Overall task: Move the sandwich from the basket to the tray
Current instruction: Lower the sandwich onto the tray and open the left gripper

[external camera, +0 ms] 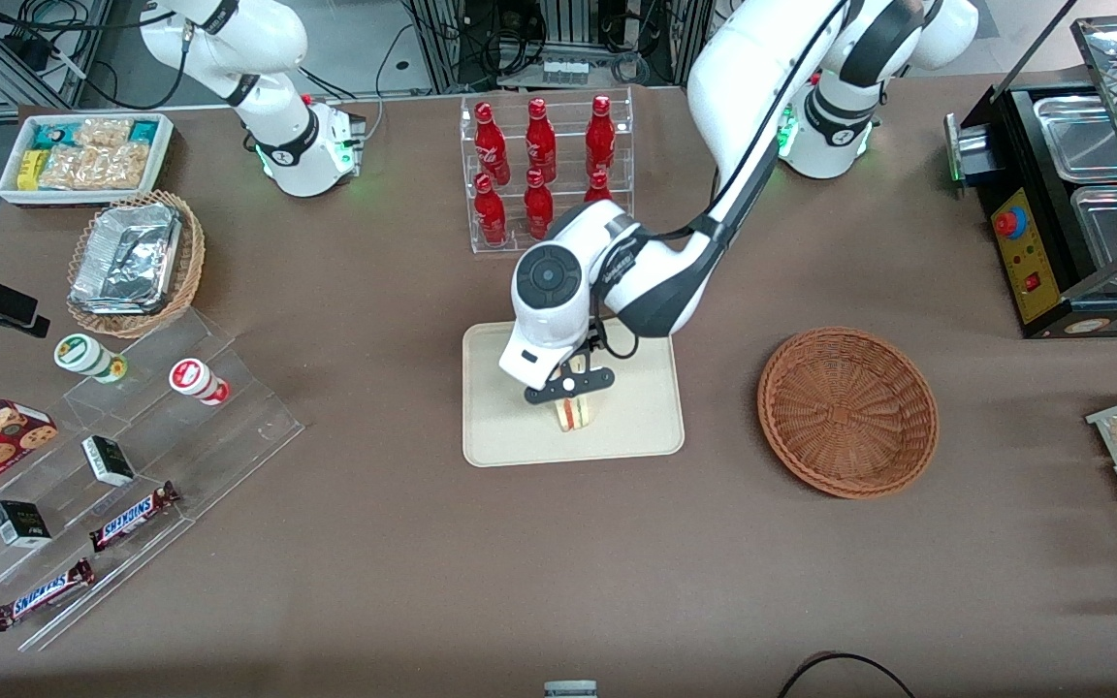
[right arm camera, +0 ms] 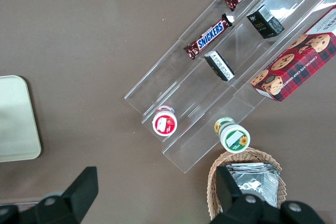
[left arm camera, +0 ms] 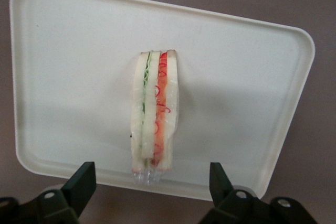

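Hovering well above the tray (left arm camera: pixel 73 40), the left gripper (left arm camera: pixel 149 182) has its jaws spread wide and clear of the sandwich (left arm camera: pixel 155 111), which stands on edge on the tray surface below them. The transfer looks essentially done; only lifting the arm away seems left. The basket (external camera: pixel 847 410) sits bare toward the working arm's end, and the bottle rack (external camera: pixel 544 170) stands well apart, obstructing nothing.

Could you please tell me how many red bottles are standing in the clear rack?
6 are visible: three red bottles on the rack's upper step, three on the lower, one partly hidden by the arm. The gripper hovers open above the sandwich on the tray.
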Robot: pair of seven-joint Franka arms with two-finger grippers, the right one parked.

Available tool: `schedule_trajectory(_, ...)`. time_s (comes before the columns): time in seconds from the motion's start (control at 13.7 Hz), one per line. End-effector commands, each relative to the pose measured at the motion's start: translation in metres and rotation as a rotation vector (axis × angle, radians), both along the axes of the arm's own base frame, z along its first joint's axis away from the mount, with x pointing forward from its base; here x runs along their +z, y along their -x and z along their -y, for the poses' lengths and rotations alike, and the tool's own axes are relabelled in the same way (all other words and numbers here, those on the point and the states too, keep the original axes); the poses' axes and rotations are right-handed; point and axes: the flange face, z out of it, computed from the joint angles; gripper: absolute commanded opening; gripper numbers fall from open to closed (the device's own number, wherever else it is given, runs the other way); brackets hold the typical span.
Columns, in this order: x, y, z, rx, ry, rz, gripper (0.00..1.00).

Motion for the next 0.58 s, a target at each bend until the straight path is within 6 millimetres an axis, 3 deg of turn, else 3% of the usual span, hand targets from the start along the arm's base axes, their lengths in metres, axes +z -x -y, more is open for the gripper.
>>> schedule_trajectory(0.0, 0.055, 0.004, -0.015, 0.004, 0.006, -0.001, 1.0)
schedule_trajectory(0.15, 0.08, -0.019, -0.044, -0.021, 0.028, 0.026, 1.0)
schedule_trajectory(0.29, 0.091, -0.025, -0.063, -0.177, 0.015, 0.016, 1.0)
schedule_trajectory(0.51, 0.103, -0.053, -0.131, -0.148, -0.037, -0.062, 1.0)
